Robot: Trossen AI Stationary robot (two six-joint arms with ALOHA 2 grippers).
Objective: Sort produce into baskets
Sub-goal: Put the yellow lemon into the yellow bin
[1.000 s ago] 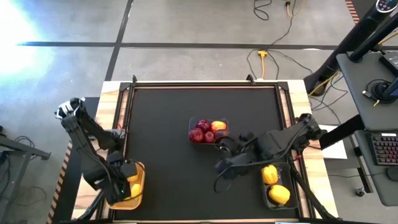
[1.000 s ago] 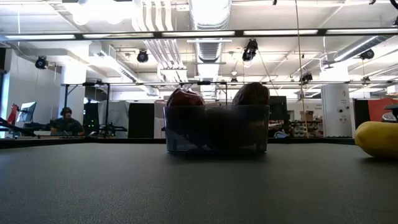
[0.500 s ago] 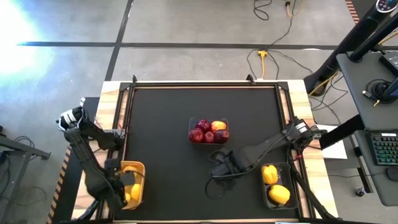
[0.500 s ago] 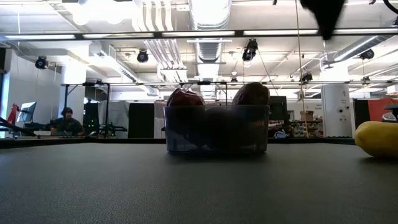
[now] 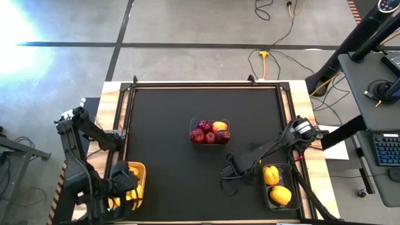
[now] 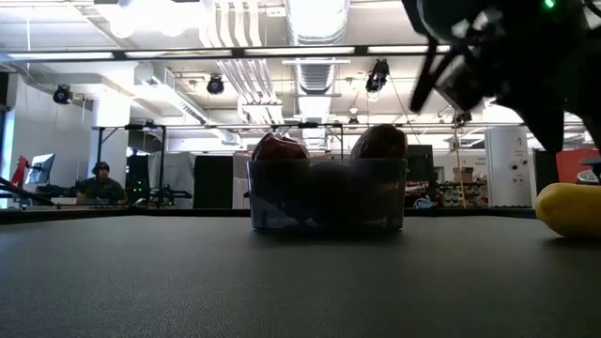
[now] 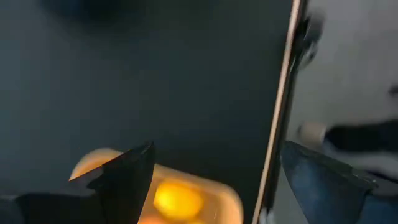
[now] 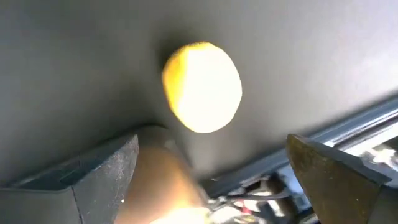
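A yellow lemon [image 8: 202, 87] lies on the black mat, seen in the low view at the right edge [image 6: 568, 208]. My right gripper [image 8: 211, 140] hangs open just above it, right of centre near the front [image 5: 228, 170], one finger on either side and touching nothing. My left gripper [image 5: 125, 184] is open over the yellow-orange basket [image 5: 140, 167] at the near left. Yellow produce [image 7: 177, 199] lies in that basket below its fingers. The clear basket [image 5: 210, 120] at the centre holds red fruits. The dark basket [image 5: 277, 208] at the near right holds yellow pieces.
The mat's raised frame and wooden border [image 5: 294, 125] run round the work area. The table's edge strip [image 7: 283, 124] passes close to my left gripper. Bare mat lies between the clear basket and the near edge. A person sits far back in the room [image 6: 99, 183].
My right gripper has come down toward the mat near the dark basket, tipping to point more steeply down, and has entered the low view from above. My left gripper has risen out of the yellow-orange basket and drawn toward the near edge.
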